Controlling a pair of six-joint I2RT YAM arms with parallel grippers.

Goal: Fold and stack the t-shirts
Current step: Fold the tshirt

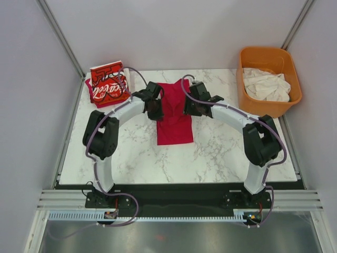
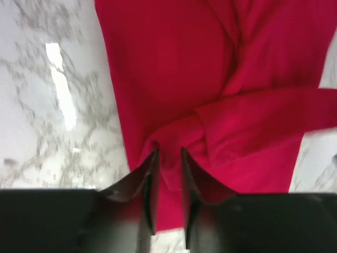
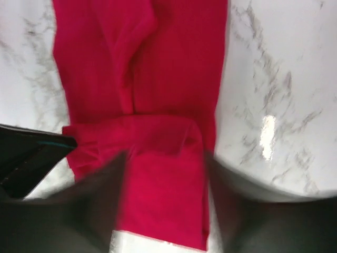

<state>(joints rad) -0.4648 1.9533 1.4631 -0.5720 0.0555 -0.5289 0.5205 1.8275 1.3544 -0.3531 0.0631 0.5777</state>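
Left gripper (image 2: 167,171) is slightly open and opening, its fingers (image 2: 149,182) nearly together above the red shirt (image 1: 175,126) with nothing held between them. It is over the shirt's left edge, where a band of cloth lies crosswise over the body.

Right gripper (image 3: 166,182) is over on the opposite edge and spread wide, one finger on each side of a strip of red cloth. The view is blurred, so whether the pads touch the fabric is hard to call, but the gap is clearly broad. A dark piece of the other arm pokes in at the left of that view.

From above, the red shirt lies mid-table (image 1: 221,153) as a long narrow strip running away from the bases, a bit wider at the near end. Both grippers are at its far half, one on each side.

The Coca-Cola shirt (image 1: 108,84) is folded into a neat square at the far left corner, well apart from the red one, with some plain red cloth showing under it.

Off-white shirts (image 1: 266,84) are heaped and crumpled in the orange tub (image 1: 268,55), off the table's far right corner.
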